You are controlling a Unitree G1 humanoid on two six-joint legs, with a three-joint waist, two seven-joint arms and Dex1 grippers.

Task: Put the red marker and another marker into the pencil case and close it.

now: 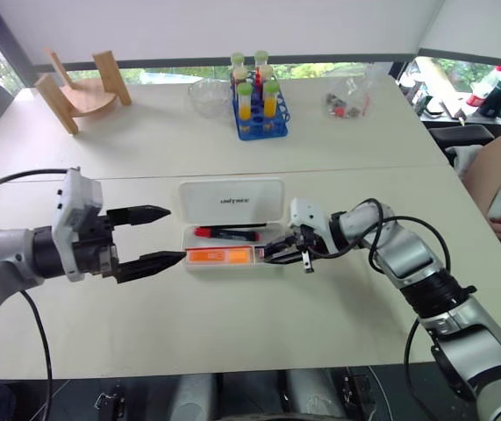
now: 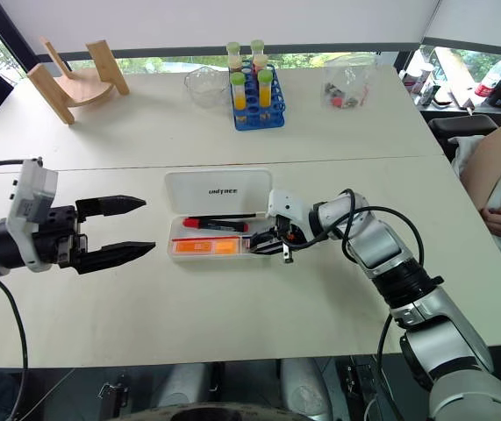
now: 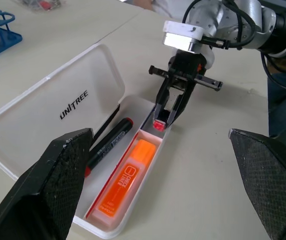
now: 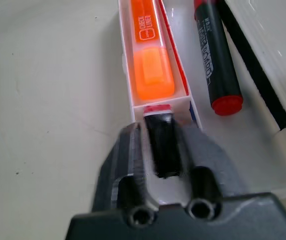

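Note:
The white pencil case (image 1: 232, 203) lies open in the middle of the table, its lid flat behind the tray. The red marker (image 1: 224, 233) rests in the tray's rear part. The orange highlighter (image 1: 219, 255) fills the narrow front slot. My right gripper (image 1: 272, 253) is at the tray's right end, its jaws slightly apart. A small black block with a red tip (image 4: 162, 142) sits between them, touching the slot's end wall. My left gripper (image 1: 175, 234) hovers wide open just left of the case and holds nothing.
At the back of the table are a blue rack of tubes (image 1: 261, 105), a glass bowl (image 1: 208, 95), a wooden stand (image 1: 79, 88) and a clear bag (image 1: 348, 98). A person's arm (image 1: 500, 184) is at the right edge.

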